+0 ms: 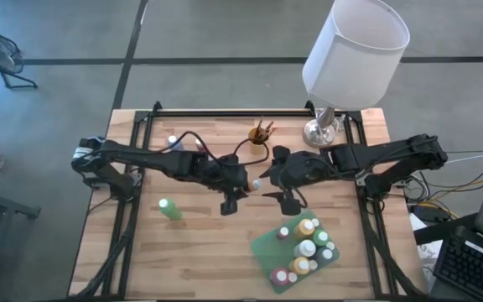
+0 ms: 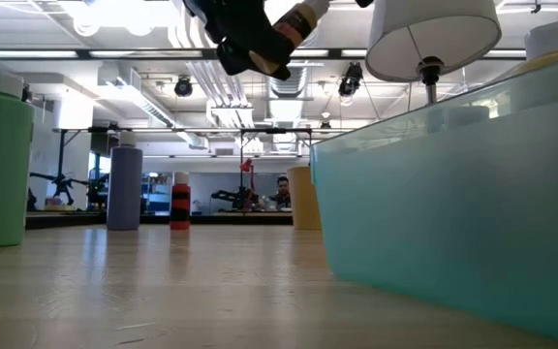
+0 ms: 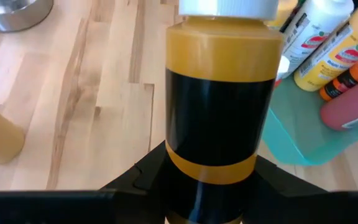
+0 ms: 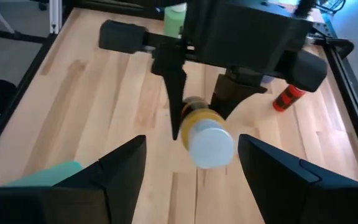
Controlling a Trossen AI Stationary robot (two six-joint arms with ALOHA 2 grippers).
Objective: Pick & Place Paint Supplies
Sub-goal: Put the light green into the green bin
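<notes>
An ochre paint bottle (image 3: 219, 93) with a black label and a white cap (image 4: 210, 146) hangs over the table's middle, and my left gripper (image 1: 241, 186) is shut on it. My right gripper (image 4: 192, 140) faces it from the table's right, open. Its two fingers stand on either side of the cap with room on both sides and touch nothing. A green tray (image 1: 267, 245) near the front right holds several bottles. A light green bottle (image 1: 170, 210) stands on its base at the front left. A cup of brushes (image 1: 262, 132) stands at the back. My left gripper pinches the ochre bottle's lower body (image 3: 210, 165), near its base, between its two fingers (image 4: 176, 106). The fingers come slanting down from the table's left, and the bottle runs on ahead of them. It is lifted clear of the table, its cap toward my right gripper.
A white-shaded lamp (image 1: 355, 50) stands on its silver base (image 1: 321, 130) at the back right. A red bottle (image 4: 288, 98) and a white-capped bottle (image 1: 172, 141) stand toward the far side. Black rails (image 1: 241, 113) line the back and the sides. Bare wood (image 1: 216, 252) lies at the front middle.
</notes>
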